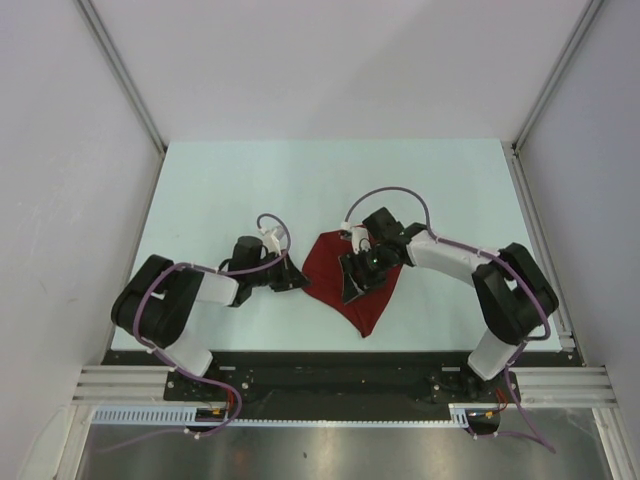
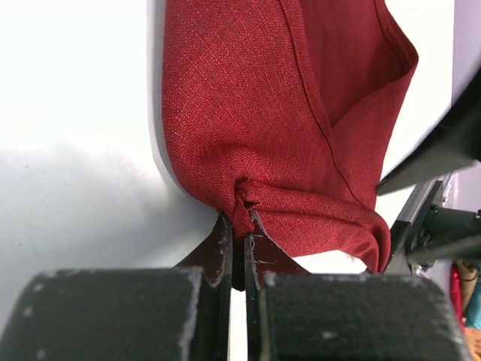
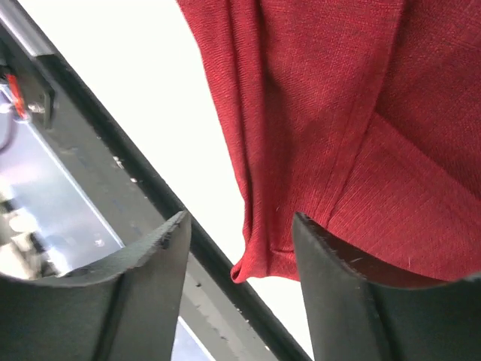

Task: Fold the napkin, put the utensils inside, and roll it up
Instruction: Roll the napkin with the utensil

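From above, the napkin lies on the table between both arms. Left wrist view: the left gripper pinches the napkin's bunched edge. Right wrist view: the right gripper hangs with its fingers spread over the cloth.

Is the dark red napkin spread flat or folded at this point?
Folded. The dark red cloth napkin lies doubled: a hemmed upper layer overlaps another beneath.
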You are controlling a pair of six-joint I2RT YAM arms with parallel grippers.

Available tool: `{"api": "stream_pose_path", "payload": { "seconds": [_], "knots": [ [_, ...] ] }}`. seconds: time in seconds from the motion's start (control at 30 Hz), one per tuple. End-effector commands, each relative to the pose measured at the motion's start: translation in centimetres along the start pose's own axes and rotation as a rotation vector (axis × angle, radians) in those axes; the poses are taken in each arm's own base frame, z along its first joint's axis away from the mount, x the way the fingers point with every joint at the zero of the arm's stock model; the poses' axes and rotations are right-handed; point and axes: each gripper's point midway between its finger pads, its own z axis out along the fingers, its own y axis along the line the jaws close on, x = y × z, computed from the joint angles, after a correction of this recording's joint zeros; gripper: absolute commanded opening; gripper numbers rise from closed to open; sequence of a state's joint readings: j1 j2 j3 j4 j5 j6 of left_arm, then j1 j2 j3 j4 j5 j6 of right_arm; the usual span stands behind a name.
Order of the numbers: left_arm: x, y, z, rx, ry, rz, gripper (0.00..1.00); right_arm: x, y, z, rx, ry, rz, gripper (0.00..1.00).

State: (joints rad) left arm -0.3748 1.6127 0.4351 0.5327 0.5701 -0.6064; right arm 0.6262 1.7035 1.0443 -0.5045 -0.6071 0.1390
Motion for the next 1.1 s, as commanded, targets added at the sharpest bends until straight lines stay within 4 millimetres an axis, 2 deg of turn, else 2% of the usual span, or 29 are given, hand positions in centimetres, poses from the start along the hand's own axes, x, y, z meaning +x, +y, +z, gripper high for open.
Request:
{"api": "stream_pose_path", "payload": {
  "seconds": [0.0, 0.07, 0.1, 0.17, 0.23, 0.27, 0.33, 0.67, 0.8, 0.9, 1.07],
  "knots": [
    [-1.4, -0.5, 0.0, -0.023, -0.018, -0.016, 0.00, -0.2, 1.9, -1.1, 0.124, -0.039, -0.121, 0.63],
    [-1.4, -0.4, 0.0, -0.035, -0.012, -0.023, 0.00, -0.3, 1.6, -1.3, 0.225, -0.072, -0.164, 0.64],
    [-1.6, -0.4, 0.0, -0.037, -0.014, -0.019, 0.00, 0.0, 2.2, -0.9, 0.250, -0.074, -0.192, 0.64],
    [-1.6, -0.4, 0.0, -0.045, -0.011, -0.021, 0.00, 0.1, 1.1, -0.9, 0.352, -0.104, -0.198, 0.66],
    [-1.7, -0.3, 0.0, -0.050, -0.010, -0.022, 0.00, 0.5, 1.4, -0.7, 0.390, -0.119, -0.212, 0.66],
    [-1.8, -0.3, 0.1, -0.053, -0.010, -0.024, 0.00, 0.8, 0.6, -0.6, 0.443, -0.128, -0.215, 0.66],
    [-1.8, -0.3, 0.1, -0.055, -0.007, -0.025, 0.00, 1.2, 0.1, -0.7, 0.502, -0.145, -0.224, 0.67],
    [-2.3, -0.3, 0.2, -0.069, -0.003, -0.024, 0.00, 4.6, 0.6, 0.2, 0.601, -0.105, -0.233, 0.65],
    [-2.4, -0.2, 0.2, -0.077, -0.002, -0.024, 0.00, 5.4, 1.1, 0.5, 0.629, -0.085, -0.240, 0.60],
    [-2.6, -0.2, 0.2, -0.078, -0.005, -0.024, 0.00, 6.4, 0.6, 0.8, 0.656, -0.050, -0.227, 0.55],
    [-2.8, -0.4, 0.3, -0.076, -0.009, -0.023, 0.00, 7.2, 0.4, 1.5, 0.648, -0.019, -0.232, 0.40]
  ]
}}
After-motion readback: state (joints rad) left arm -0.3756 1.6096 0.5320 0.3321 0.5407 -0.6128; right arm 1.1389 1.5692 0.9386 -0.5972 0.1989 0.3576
